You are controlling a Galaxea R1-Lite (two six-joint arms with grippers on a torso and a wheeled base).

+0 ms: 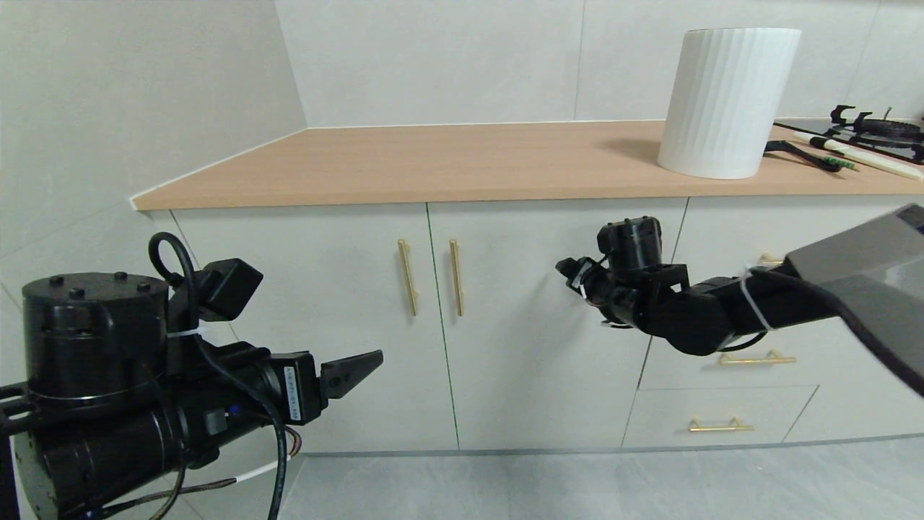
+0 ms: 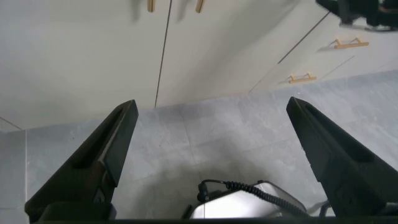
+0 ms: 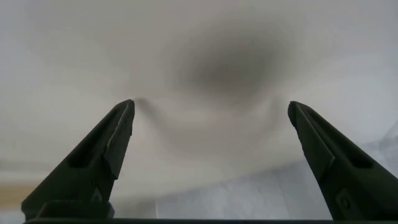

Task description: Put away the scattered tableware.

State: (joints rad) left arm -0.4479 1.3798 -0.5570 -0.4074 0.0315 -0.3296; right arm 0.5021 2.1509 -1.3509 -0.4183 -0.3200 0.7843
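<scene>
- The left gripper (image 1: 359,370) sits low at the near left, in front of the pale cabinet and well below the counter edge. In the left wrist view its fingers (image 2: 118,140) are spread wide with nothing between them. Grey floor tiles (image 2: 205,140) and the foot of the cabinet lie beyond them.
- Two upright gold handles (image 1: 408,278) stand side by side on the cabinet doors (image 1: 317,318), between the two grippers.
- The right gripper (image 1: 572,274) hangs right of those handles, below the wooden counter (image 1: 433,162) and close to a door front. In the right wrist view its fingers (image 3: 115,143) are also wide apart and hold nothing. Whether they touch the door cannot be told.
- A white ribbed container (image 1: 729,101) stands upright on the counter, above and to the right of the right gripper.
- The tableware lies flat on the counter just right of the container's base. A black-handled utensil (image 1: 798,153) is nearest the container. A long cream utensil (image 1: 866,159) lies just beyond it, toward the far right.
- Both utensils are higher than the right gripper, off to its right and well apart from it. They are farther still from the left gripper, with the whole cabinet front between.
- A black stove grate (image 1: 877,130) sits at the far right, behind the cream utensil.
- Below the counter on the right are drawers with horizontal gold handles (image 1: 758,358).
</scene>
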